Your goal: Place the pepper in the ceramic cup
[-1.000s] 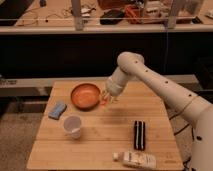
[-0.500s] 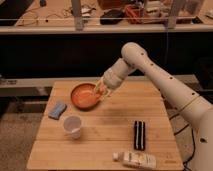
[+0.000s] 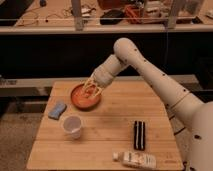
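Note:
The white ceramic cup [image 3: 72, 126] stands upright on the wooden table [image 3: 115, 120], front left. My gripper [image 3: 90, 90] is at the end of the white arm and is held high above the wide orange bowl [image 3: 80, 100] behind the cup. The pepper does not stand out as a separate thing; it may be hidden by the gripper or lost against the orange of the bowl. The cup is a short way in front and to the left of the gripper.
A blue sponge [image 3: 57, 110] lies left of the bowl. A black oblong object [image 3: 139, 135] lies front right and a white bottle [image 3: 137, 160] lies on its side at the front edge. A dark counter with railing runs behind the table.
My gripper has moved left from beside the bowl's right edge and up, to over the orange bowl. The cup, sponge and other things have not moved.

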